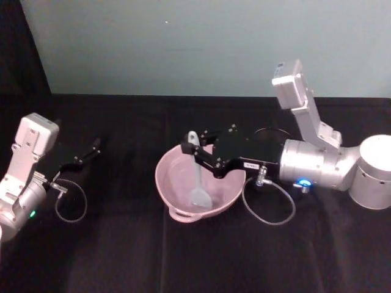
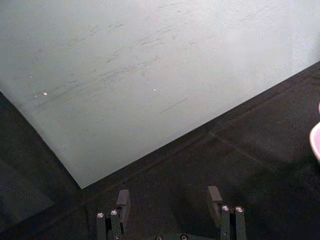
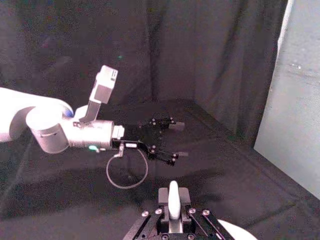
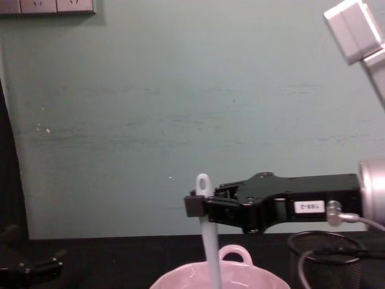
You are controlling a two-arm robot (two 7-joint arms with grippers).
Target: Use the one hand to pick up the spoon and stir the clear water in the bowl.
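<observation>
A pale pink bowl point(image 1: 166, 183) with a small loop handle sits at the middle of the black table; its rim also shows from the chest point(image 4: 180, 279). The white spoon point(image 1: 198, 177) stands steeply in it, its broad head low inside the bowl and its holed tip up. My right gripper point(image 1: 190, 147) reaches in from the right over the bowl and is shut on the upper handle, as seen from the chest point(image 4: 195, 205) and from its own wrist point(image 3: 173, 196). My left gripper point(image 1: 85, 155) rests open at the far left, holding nothing.
A black wire-mesh cup point(image 4: 325, 259) stands just behind and right of the bowl, under my right wrist. Cable loops hang from each wrist point(image 1: 269, 207). A pale green wall closes the table's far side.
</observation>
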